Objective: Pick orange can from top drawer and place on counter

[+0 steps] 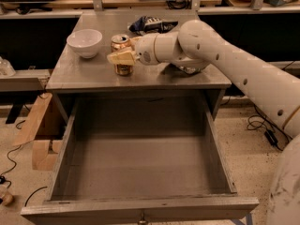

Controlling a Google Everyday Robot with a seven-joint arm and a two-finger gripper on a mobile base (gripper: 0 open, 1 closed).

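Note:
The orange can (121, 41) stands upright on the grey counter (159, 77), left of its middle and next to the white bowl. My gripper (123, 51) reaches in from the right and is opening around the can. One cream finger (120, 57) lies across the can's front and the other sits behind it. The can's base rests on or just above the counter surface. The top drawer (63, 159) is pulled fully out below the counter, and nothing lies on its flat floor.
A white bowl (85, 42) stands at the counter's back left. A dark crumpled bag (149, 24) lies at the back behind my wrist. A cardboard box (40, 136) leans left of the drawer, and cables (262, 129) lie on the floor at right.

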